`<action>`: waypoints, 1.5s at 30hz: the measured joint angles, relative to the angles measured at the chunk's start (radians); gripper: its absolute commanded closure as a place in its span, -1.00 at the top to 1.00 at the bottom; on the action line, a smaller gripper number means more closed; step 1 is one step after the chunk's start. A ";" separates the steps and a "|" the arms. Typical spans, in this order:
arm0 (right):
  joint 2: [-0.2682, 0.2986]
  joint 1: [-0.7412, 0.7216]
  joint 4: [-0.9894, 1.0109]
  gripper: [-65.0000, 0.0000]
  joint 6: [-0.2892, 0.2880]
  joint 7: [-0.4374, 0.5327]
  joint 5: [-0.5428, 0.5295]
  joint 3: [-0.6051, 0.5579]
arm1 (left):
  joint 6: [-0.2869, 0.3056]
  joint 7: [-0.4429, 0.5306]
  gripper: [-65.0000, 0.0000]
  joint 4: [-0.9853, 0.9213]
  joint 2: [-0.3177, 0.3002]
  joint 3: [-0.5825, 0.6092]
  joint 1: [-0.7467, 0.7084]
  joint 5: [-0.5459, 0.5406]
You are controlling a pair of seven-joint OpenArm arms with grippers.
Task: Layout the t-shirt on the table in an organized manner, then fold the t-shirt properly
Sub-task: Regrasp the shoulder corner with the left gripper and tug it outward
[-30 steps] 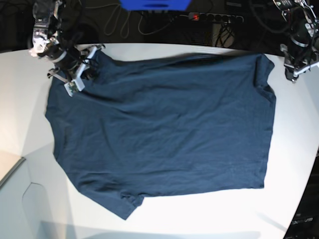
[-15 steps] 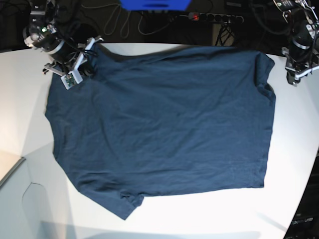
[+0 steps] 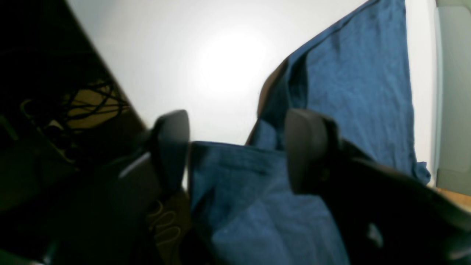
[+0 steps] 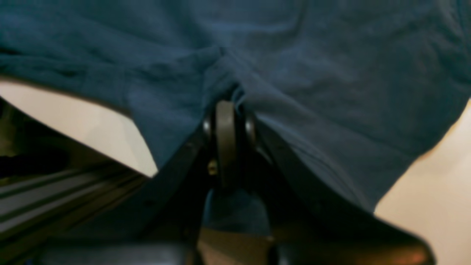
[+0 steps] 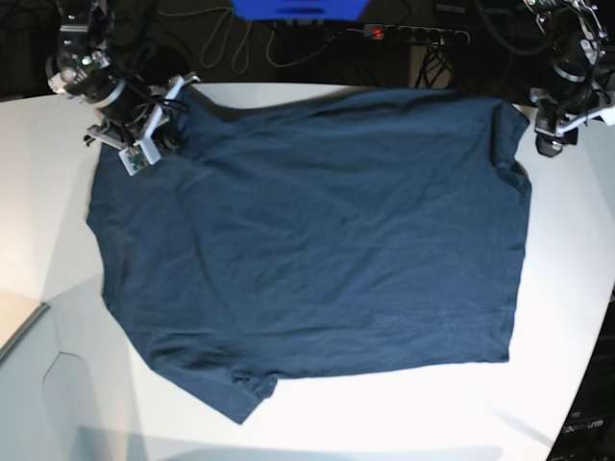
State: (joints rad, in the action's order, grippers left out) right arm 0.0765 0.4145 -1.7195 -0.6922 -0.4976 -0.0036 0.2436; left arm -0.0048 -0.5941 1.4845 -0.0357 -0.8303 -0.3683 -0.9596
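We see the big white table [image 5: 38, 221] with the t-shirt [image 5: 317, 240] spread almost flat on it, filling the middle. We think we are near the end of the laying-out step; folding has not begun.

The shirt's long side runs across the base view. One sleeve pokes out at the near left, so we judge the neck end lies on the left and the hem on the right.

The right tool [image 4: 226, 121] is pressed together, pinching the shirt's far left corner. The left tool [image 3: 235, 147] is spread wide over the far right corner, holding nothing.

Next, we think the right tool should keep its hold, and the left tool should close on the far right corner.
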 measured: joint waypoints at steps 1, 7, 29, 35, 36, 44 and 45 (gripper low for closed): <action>0.000 -0.001 0.000 -1.00 0.000 0.000 0.000 0.000 | 0.000 0.000 0.18 0.000 0.000 0.000 0.000 0.001; -0.001 0.002 0.000 -1.00 0.000 -0.001 0.000 0.000 | 0.000 0.004 0.12 0.000 -0.007 0.086 0.000 0.013; -0.002 -0.017 0.000 -1.00 0.000 -0.004 0.000 0.000 | -0.003 0.010 0.12 0.065 0.027 0.114 -0.038 0.151; -0.002 -0.018 0.000 -1.00 0.000 -0.004 0.000 0.000 | -0.011 0.010 0.12 0.014 0.020 0.114 -0.037 0.174; -0.002 -0.018 0.000 -1.00 0.000 -0.004 0.000 0.000 | -0.011 0.005 0.12 0.011 0.021 0.114 -0.036 0.202; -0.002 -0.018 0.000 -1.00 0.000 -0.004 0.000 0.000 | -0.007 0.008 0.08 0.008 0.032 0.114 0.000 0.290; -0.002 -0.018 0.000 -1.00 0.000 -0.004 0.000 0.000 | -0.007 0.008 0.01 0.008 0.032 0.114 0.000 0.291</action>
State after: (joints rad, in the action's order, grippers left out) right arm 0.0742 0.3969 -1.7195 -0.6922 -0.5014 -0.0036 0.2436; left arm -0.0116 -0.5861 1.4921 -0.0032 -0.7158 -0.3679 -0.6682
